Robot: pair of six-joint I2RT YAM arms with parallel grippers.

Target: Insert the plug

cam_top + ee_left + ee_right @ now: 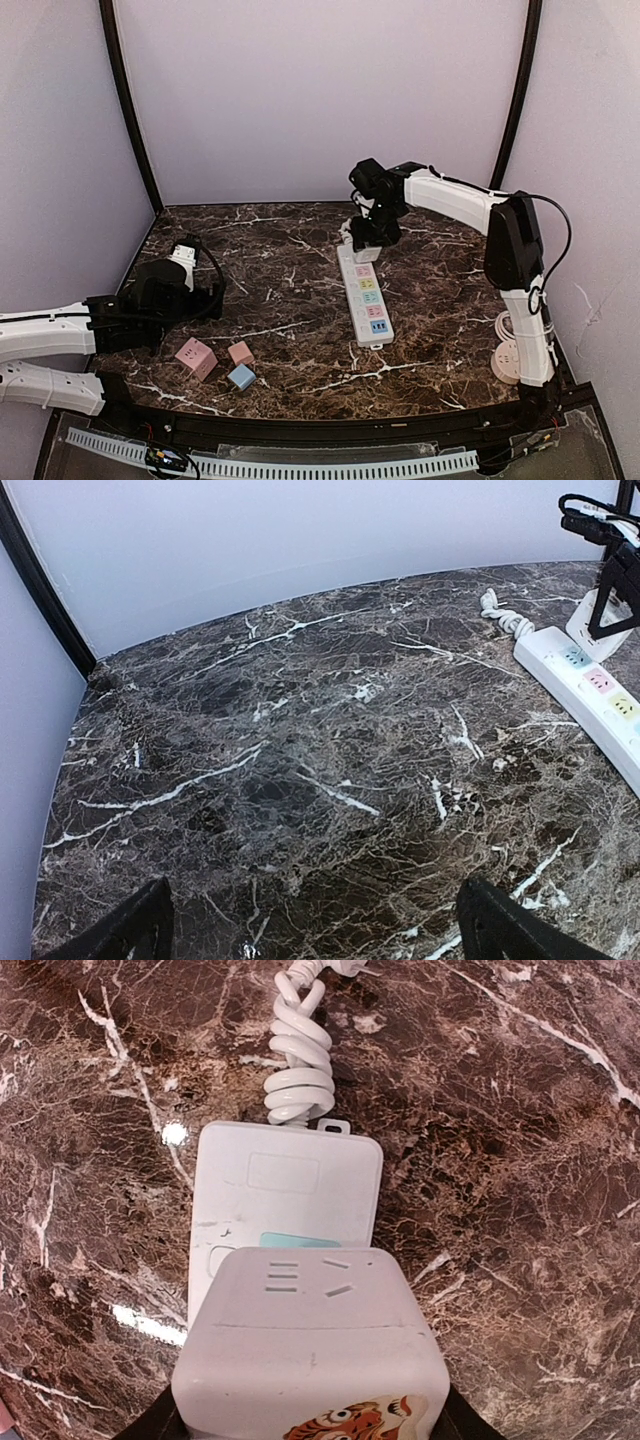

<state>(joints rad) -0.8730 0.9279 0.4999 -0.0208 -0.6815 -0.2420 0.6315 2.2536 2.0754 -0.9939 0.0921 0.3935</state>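
Okay, top view: right fingers are at 12 o'clock on the power strip, pinching the white plug from both sides right over the strip near its far end. The strip lies on the marble surface, running 12 to 6, just right of centre. Whether the plug touches the strip or is seated, can't tell from any view.

Right wrist view adds that the plug is a cube with slot openings on its far face and a tiger sticker. It covers the strip just short of its end, and the coiled cord leaves at 12 o'clock.

Left fingers are spread wide and hold nothing; the left wrist view shows only bare marble between them, with the strip at 2 o'clock. Only the top view shows the two pink cubes and the blue cube at 7 o'clock.
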